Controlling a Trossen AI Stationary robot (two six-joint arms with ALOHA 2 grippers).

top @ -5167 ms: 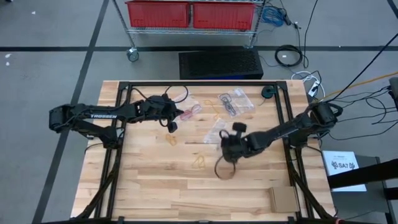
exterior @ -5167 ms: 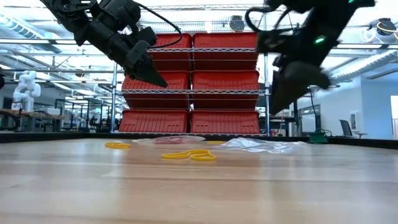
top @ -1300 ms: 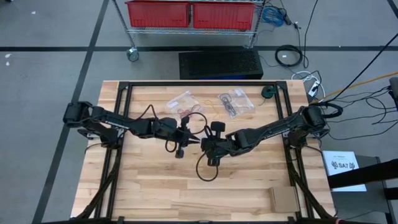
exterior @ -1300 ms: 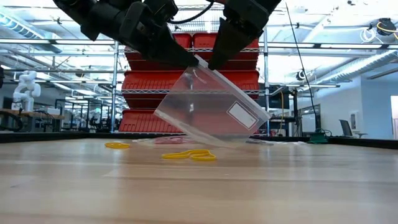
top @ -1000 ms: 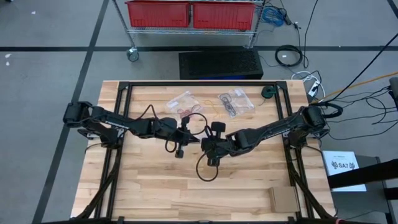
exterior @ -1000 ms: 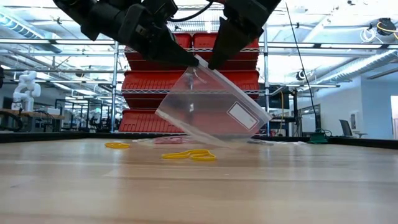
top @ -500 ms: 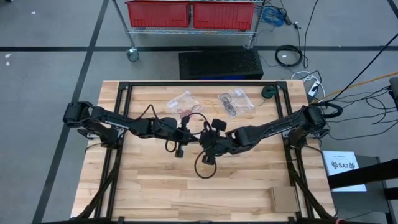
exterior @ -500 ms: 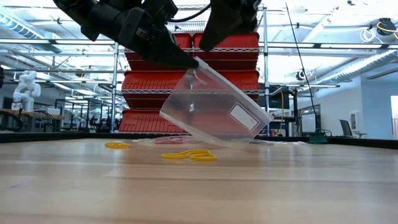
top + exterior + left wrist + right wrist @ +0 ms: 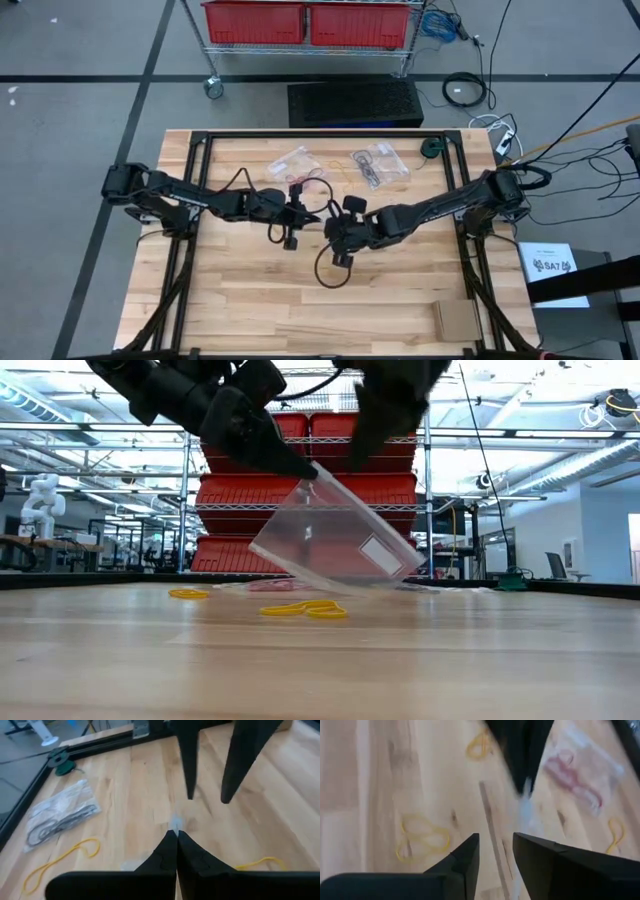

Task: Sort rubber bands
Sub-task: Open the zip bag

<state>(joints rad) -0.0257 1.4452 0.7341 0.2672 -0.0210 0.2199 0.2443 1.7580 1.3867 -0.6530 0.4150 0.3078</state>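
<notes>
Holding a clear plastic bag (image 9: 335,540) by one top corner, the left gripper (image 9: 300,466) has its fingers pinched tight on the film; the bag hangs tilted above the table (image 9: 400,300), its low edge near the wood. The right gripper (image 9: 495,851) hovers just beside that corner with its fingers parted and nothing between them.

Rubber bands: a yellow pair (image 9: 305,609) lies on the table below the bag, another yellow loop (image 9: 188,594) farther off. Red ones (image 9: 572,782) seem to sit under or inside a second clear bag; more yellow loops (image 9: 422,837) show in the right wrist view.

Handling, as judged: bands are light, thin, floppy, lying flat on wood, so fingertips likely need to scrape under a strand or pinch where two loops cross. They may snag or spring away. The bag is limp and slick; its mouth probably needs both grippers to spread.

Room: near half of the table looks open. Black frame rails (image 9: 190,260) edge both sides; the two arms meet closely at centre, so clearance between them is tight.
</notes>
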